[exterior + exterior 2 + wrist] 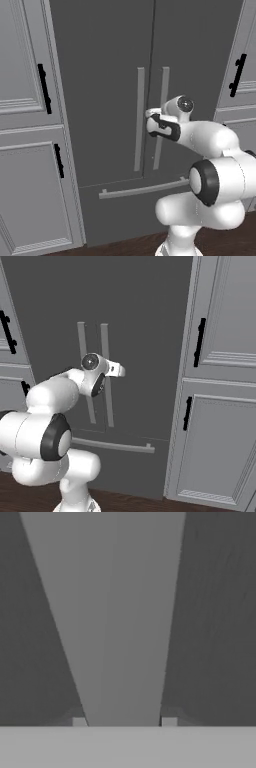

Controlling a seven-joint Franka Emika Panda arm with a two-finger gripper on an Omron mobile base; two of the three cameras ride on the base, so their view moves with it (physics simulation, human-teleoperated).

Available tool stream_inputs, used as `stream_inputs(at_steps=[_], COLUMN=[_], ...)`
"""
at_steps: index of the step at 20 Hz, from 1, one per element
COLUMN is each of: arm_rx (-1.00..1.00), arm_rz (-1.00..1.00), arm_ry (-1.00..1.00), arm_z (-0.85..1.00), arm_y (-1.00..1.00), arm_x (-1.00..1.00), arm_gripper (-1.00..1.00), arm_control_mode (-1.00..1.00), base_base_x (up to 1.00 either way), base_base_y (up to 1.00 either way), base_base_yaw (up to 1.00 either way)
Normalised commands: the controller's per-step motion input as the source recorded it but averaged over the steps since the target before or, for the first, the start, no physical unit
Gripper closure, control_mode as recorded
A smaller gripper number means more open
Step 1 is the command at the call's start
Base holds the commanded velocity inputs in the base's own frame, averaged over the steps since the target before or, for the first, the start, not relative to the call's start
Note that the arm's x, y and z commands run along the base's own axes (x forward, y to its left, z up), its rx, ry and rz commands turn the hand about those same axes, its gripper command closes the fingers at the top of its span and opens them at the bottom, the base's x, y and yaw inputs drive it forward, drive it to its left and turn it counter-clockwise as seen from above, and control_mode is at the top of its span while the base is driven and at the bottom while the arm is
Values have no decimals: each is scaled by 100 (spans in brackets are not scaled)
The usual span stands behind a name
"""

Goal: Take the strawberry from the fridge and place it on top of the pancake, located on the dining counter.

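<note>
The fridge (105,75) stands in front of me, tall and dark grey, with both doors closed. My gripper (161,120) is at mid height on the right door's light grey bar handle (164,82). In the hand view that handle (120,612) runs up between my two fingertips (169,722), which press against its edges, so the gripper (124,722) is shut on it. From the right base view my hand (107,375) covers the same handle (104,341). The strawberry is hidden behind the closed doors. The pancake and the dining counter are out of view.
Light grey panelled cabinets with black handles flank the fridge on the left (30,150) and right (220,406). The fridge's bottom drawer bar (142,189) runs below my arm. Dark wood floor (125,246) lies at the base.
</note>
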Motion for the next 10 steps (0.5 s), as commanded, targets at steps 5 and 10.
stream_inputs(at_steps=[5,10], arm_rx=[3,0], arm_rz=[-8,-6], arm_ry=[-1,0], arm_z=[14,8], arm_y=[-56,-63], arm_x=[-100,-100], arm_gripper=[100,100], arm_control_mode=[-100,-100], base_base_x=[0,0], base_base_y=[0,0], base_base_yaw=[0,0])
